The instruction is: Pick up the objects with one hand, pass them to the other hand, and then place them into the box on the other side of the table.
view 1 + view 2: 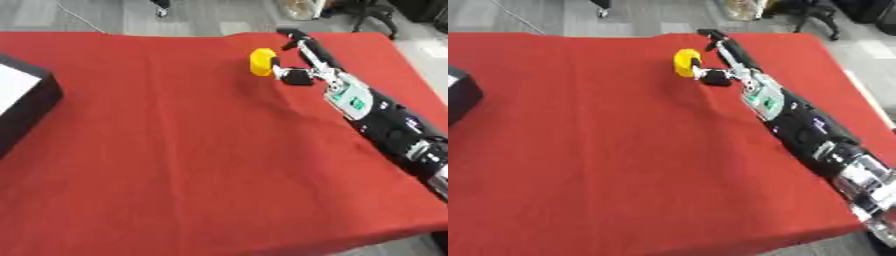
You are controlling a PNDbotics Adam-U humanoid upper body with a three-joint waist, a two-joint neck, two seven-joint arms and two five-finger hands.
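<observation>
At the upper centre of the red table (175,150), the right robot hand (302,62) has its fingers spread beside the yellow object (262,62), so it should curl round it squarely before lifting toward the box (26,100) at left.

The robot's right arm (798,125), black with silver joints, reaches in from the lower right and stretches diagonally toward the far middle of the view. Its right hand (302,57) lies low at the end of the arm, fingers extended nearly straight away from the robot and the thumb (282,70) spread out to the left. The left arm and hand are out of sight.
</observation>
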